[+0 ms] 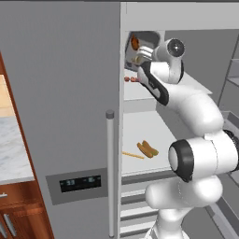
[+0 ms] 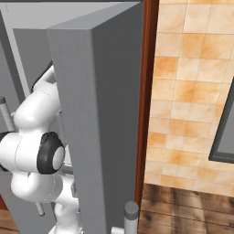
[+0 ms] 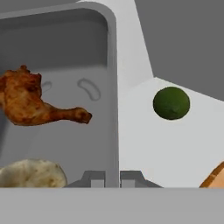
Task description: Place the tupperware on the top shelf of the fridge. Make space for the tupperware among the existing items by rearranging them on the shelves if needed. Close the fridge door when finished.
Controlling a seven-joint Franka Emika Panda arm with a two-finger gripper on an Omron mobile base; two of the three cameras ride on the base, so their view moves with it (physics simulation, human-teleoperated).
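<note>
Setting, left base view: simulated kitchen; the fridge fills the frame, its closed grey door with a dark display panel at lower left, the white interior open to the right of centre; a marble counter edge with brown cabinets is cut off at the left border
Top shelf: the top shelf is a white board in the upper middle, much of it covered by the arm
Tupperware, left base view: the tupperware sits high at the upper centre, tipped so its open side faces the camera, brown and tan food inside; its lower right is covered by the wrist
Gripper, left base view: the fingertips are hidden behind the white hand; the gripper cannot be made out here
Skewer: red bits peek out at the shelf's left edge, just below the tub
Lower shelf: brown sausages and a thin tan stick lie side by side, centre of the frame
Drawers: grey slatted fronts at the bottom, partly behind the arm's base
Right base view: the fridge door stands edge-on and blocks the interior; tan tiled wall on the right, wooden floor at lower right, a dark frame cut off at the right border
Hand view, tub: the tupperware's rim runs down the middle from the top, a roast chicken leg at left and a pale flatbread at lower left, both inside
Hand view, gripper: the gripper fingertips stand close together at the bottom centre, clamped on the tub's rim
Hand view, shelf items: a green round fruit rests on the white shelf right of the tub, apart from it; an orange item is cut off at the lower right corner
</note>
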